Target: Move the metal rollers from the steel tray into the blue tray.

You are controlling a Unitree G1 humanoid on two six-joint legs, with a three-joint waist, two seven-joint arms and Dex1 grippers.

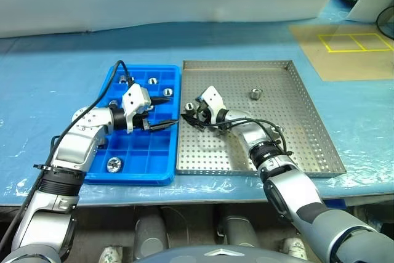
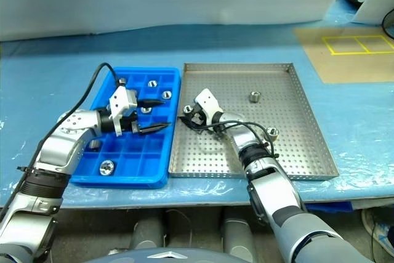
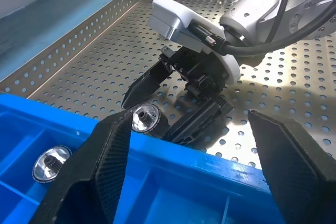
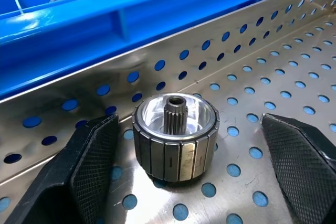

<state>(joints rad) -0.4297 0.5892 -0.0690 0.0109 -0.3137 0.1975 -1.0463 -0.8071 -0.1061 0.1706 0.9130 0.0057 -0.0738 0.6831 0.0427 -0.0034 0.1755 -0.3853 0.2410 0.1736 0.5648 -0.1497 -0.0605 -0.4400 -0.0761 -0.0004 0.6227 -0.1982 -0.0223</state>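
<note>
Right gripper (image 1: pixel 192 115) is sitting low at the left edge of the steel tray (image 1: pixel 308 127), its fingers spread wide on either side of a metal roller (image 4: pixel 175 136) standing upright on the perforated floor; nothing is being held. Left gripper (image 1: pixel 161 114) is hovering over the blue tray (image 1: pixel 138 173) at centre-left of the head view, fingers parted and empty. Several rollers are lying in the blue compartments, one (image 1: pixel 114 164) near the lower edge. Another roller (image 1: pixel 257 94) is resting upper-centre in the steel tray, and possibly one more (image 2: pixel 272 132) beside the right forearm.
</note>
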